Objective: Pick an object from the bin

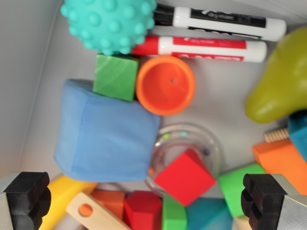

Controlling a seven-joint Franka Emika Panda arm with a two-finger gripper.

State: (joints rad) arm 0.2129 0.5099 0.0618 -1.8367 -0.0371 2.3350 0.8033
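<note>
The claw stood wide apart and held nothing, its black pads showing at the two bottom corners of the wrist view. Between them, along the bottom edge, lay a crowd of small pieces: a yellow block, a pale wooden piece with an orange dot, a red block, a small green block and a teal piece. Just above these a red cube sat tilted on a clear plastic ring with coloured beads. A green curved piece lay to the wrist view's right of the cube, and an orange block beyond that.

To the wrist view's left of the ring rested a large blue soft cube. A green wooden cube touched its upper corner, with an orange cup just beside it, mouth facing the camera.

Farther off, a teal bumpy ball lay against a red marker and a black marker, which ran side by side. A green pear lay at the wrist view's right. All of it rested on the white floor of the bin.
</note>
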